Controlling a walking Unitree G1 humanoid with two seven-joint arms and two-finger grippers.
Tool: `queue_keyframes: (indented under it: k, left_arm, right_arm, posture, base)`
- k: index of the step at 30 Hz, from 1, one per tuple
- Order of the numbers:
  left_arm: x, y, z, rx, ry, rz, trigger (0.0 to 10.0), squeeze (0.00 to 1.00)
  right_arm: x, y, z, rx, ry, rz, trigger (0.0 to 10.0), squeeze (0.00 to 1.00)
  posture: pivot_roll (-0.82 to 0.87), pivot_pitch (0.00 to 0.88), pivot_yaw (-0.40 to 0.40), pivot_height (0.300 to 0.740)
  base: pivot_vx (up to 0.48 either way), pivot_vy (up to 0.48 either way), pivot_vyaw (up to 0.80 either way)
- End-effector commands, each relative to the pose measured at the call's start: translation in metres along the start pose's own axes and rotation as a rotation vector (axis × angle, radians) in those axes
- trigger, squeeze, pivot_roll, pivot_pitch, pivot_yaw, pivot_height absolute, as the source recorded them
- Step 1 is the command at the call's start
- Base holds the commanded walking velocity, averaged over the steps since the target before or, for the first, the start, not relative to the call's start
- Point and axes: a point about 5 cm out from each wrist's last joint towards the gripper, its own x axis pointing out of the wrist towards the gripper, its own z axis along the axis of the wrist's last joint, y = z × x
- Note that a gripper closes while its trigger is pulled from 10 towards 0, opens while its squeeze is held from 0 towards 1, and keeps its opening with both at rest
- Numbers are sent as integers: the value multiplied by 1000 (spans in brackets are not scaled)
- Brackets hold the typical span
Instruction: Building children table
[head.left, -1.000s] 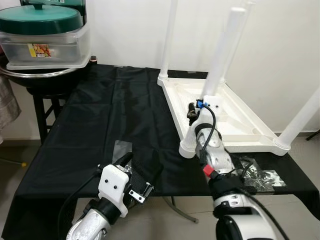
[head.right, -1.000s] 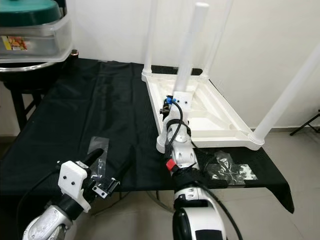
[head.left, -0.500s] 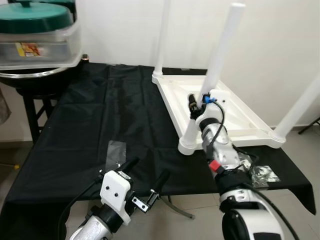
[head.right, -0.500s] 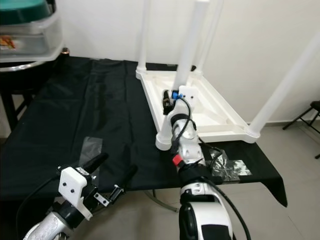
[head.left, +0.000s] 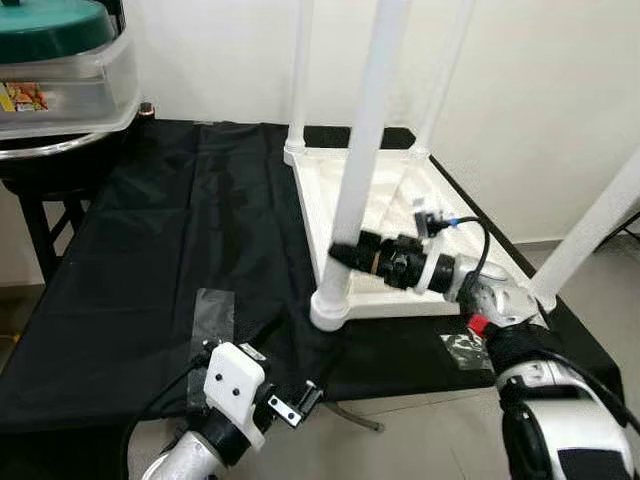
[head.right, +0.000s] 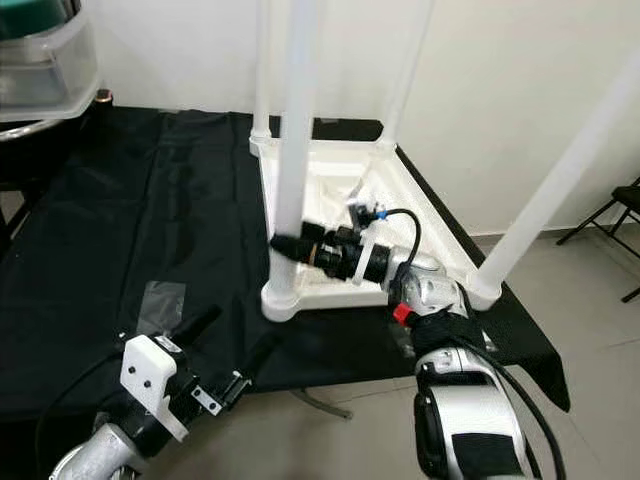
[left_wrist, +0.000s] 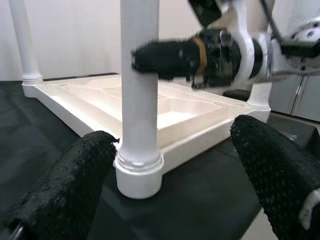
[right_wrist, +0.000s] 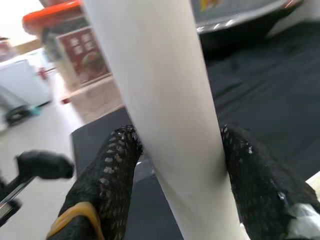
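The children's table (head.left: 400, 230) lies upside down on the black-draped bench (head.left: 150, 260), all four legs standing in its corner sockets. The right claw (head.left: 342, 254) is clamped on the near leg (head.left: 360, 150), probably seating it. The left claw (head.left: 300, 360), spread wide, hovers before that leg's socket. Turning it upright remains.

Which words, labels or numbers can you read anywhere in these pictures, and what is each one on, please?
No text is legible.
Sticker on the clear plastic container: yellow and red print, too small to read.
Red box in the right wrist view's background: a printed panel, too blurred to read.
White table legs, black cloth and both pincers: no writing can be made out.
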Motion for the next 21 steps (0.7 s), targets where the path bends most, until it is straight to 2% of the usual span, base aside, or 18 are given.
queue_keyframes:
  k: [1,2,3,6,7,10,11,12,13,14,16,17,18,19,21]
  left_arm:
    - [-1,-3,2,6,-12,-11,10000,0]
    - [-1,-3,2,6,-12,-11,10000,0]
    - [-1,-3,2,6,-12,-11,10000,0]
    - [-2,-3,1,7,-11,-8,10000,0]
    - [-2,-3,1,7,-11,-8,10000,0]
    - [-2,-3,0,9,-10,-8,10000,0]
    - [-2,-3,0,9,-10,-8,10000,0]
    - [-2,-3,0,9,-9,-8,10000,0]
    - [-2,-3,0,9,-9,-8,10000,0]
    - [-2,-4,0,6,-10,-12,10000,0]
    - [-2,-4,-1,5,-11,-13,10000,0]
    - [-2,-4,-1,1,-13,-16,10000,0]
    - [-2,-4,-1,-1,-13,-19,10000,0]
    - [-2,-4,-1,-1,-13,-19,10000,0]
    - [-2,-4,-2,-1,-11,-22,10000,0]
  right_arm:
    - [5,-1,-6,4,52,4,10000,0]
    - [7,-3,-8,-4,60,-35,0,0]
    - [7,-3,-8,-4,60,-35,0,0]
    - [14,-13,-5,-68,41,-223,0,0]
    - [14,-13,-5,-68,41,-223,0,0]
    - [19,-19,6,-130,-51,-389,0,0]
    - [19,-19,6,-130,-51,-389,0,0]
    - [20,-21,8,-128,-77,-449,0,0]
    - [20,-21,8,-128,-77,-449,0,0]
    - [25,-22,8,-131,-125,-528,0,0]
    - [26,-22,8,-129,-135,-566,0,0]
    - [27,-24,4,-132,-132,-675,0,0]
    - [25,-26,-4,-140,-111,-840,0,0]
    - [25,-26,-4,-140,-111,-840,0,0]
    - [19,-24,-18,-154,-96,-1100,0,0]
  posture:
    - [109,60,-125,740]
    - [109,60,-125,740]
    - [109,60,-125,740]
    - [111,54,-127,740]
    - [111,54,-127,740]
    - [109,50,-129,740]
    - [109,50,-129,740]
    - [101,47,-126,740]
    - [101,47,-126,740]
    - [98,45,-125,740]
    - [98,45,-125,740]
    - [94,43,-125,740]
    - [91,38,-123,740]
    - [91,38,-123,740]
    - [90,40,-125,740]
  base:
    - [0,0,0]
    - [0,0,0]
    - [0,0,0]
    - [0,0,0]
    - [0,0,0]
    - [0,0,0]
    - [0,0,0]
    - [0,0,0]
    - [0,0,0]
    - [0,0,0]
    - [0,0,0]
    - [0,0,0]
    - [0,0,0]
    - [0,0,0]
    - [0,0,0]
